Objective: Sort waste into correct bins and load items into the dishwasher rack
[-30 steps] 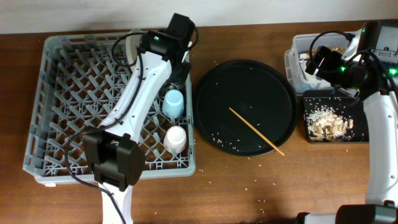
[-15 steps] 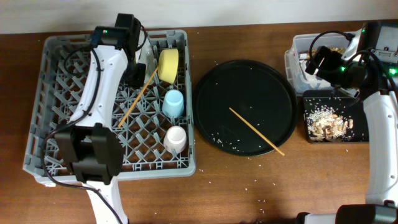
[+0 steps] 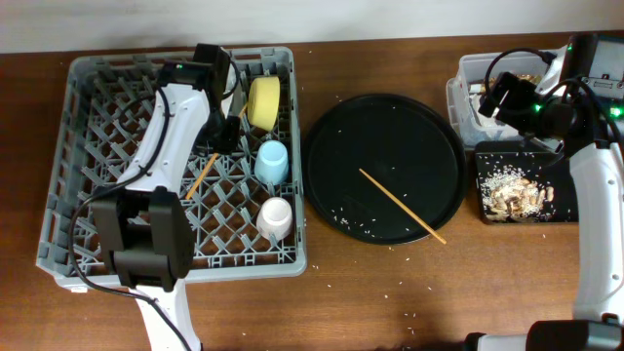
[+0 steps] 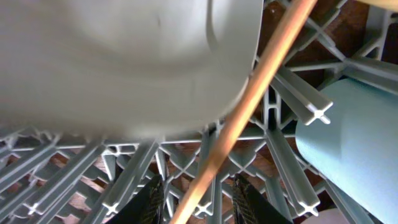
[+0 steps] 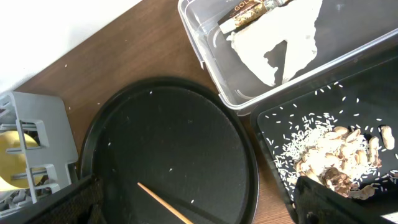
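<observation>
The left tool [image 4: 199,200] is spread, its fingers [image 4: 152,199] straddling one wooden chopstick [image 4: 249,99] without pinching it. The stick lies slanted on the lattice of the dishwasher rack [image 3: 88,146], just left of the light blue cup [image 3: 272,161] and beside a pale curved surface, probably the white plate [image 4: 124,56]. This chopstick therefore counts as loaded, and the tool seems to be checking or nudging it.

Half a second ago the left arm sat further left and the whole stick lay bare; now the tool covers its far end. The other chopstick [image 3: 402,205] has not shifted on the round black tray [image 3: 331,136] and is still to be fetched. The right tool [image 5: 196,186], spread and empty, hangs unmoved by the clear tub [image 5: 202,59].
</observation>
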You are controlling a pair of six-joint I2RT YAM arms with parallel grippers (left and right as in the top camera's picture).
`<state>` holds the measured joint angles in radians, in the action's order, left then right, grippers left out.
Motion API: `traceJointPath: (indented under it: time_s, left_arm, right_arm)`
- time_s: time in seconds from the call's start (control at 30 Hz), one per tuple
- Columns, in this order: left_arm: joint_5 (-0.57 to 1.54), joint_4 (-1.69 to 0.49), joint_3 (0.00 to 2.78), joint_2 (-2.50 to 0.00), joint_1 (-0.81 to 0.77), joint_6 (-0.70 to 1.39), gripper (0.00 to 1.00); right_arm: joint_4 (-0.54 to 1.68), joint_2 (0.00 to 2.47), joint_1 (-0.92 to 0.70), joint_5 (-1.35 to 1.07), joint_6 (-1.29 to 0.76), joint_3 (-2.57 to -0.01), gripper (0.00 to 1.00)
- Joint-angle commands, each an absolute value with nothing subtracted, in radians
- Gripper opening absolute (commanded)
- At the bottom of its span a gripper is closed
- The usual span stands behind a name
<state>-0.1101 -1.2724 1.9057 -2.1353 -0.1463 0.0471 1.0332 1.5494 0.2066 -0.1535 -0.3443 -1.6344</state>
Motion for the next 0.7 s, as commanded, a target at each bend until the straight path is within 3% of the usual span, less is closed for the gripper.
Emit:
traceJointPath:
  time_s: [0.0, 0.1, 0.27, 0.37, 0.43, 0.47, 0.53, 0.63, 0.67]
  left_arm:
    - [-0.083, -1.250, 1.848, -2.126, -0.150, 0.059, 0.36]
    - [0.039, -1.222, 1.849, -2.124, -0.159, 0.051, 0.35]
    - [0.068, -1.310, 2.025, -2.054, -0.226, 0.030, 0.35]
    - [0.068, -1.246, 2.043, -1.995, -0.358, -0.030, 0.36]
    - [0.068, -1.145, 2.043, -2.032, -0.476, -0.188, 0.37]
    - [0.068, -1.115, 2.043, -2.057, -0.521, -0.265, 0.45]
    - [0.068, -1.068, 2.043, -2.128, -0.594, -0.388, 0.51]
    - [0.068, -0.999, 2.043, -2.270, -0.694, -0.448, 0.60]
    - [0.072, -0.998, 2.043, -2.290, -0.721, -0.448, 0.68]
  right_arm:
    - [1.033, 1.550, 0.211, -0.138, -0.352, -1.636, 0.98]
    - [1.033, 1.550, 0.211, -0.138, -0.352, -1.636, 0.98]
    - [1.033, 1.550, 0.211, -0.138, -0.352, -1.636, 0.98]
    - [1.033, 1.550, 0.211, -0.138, -0.352, -1.636, 0.98]
    - [1.033, 1.550, 0.211, -0.138, -0.352, -1.636, 0.98]
    - [1.033, 1.550, 0.211, -0.138, -0.352, -1.636, 0.98]
    - [1.033, 1.550, 0.211, -0.138, -0.352, -1.636, 0.98]
    - [1.033, 1.550, 0.211, -0.138, -0.352, -1.636, 0.98]
    - [1.033, 1.550, 0.211, -0.138, -0.352, -1.636, 0.98]
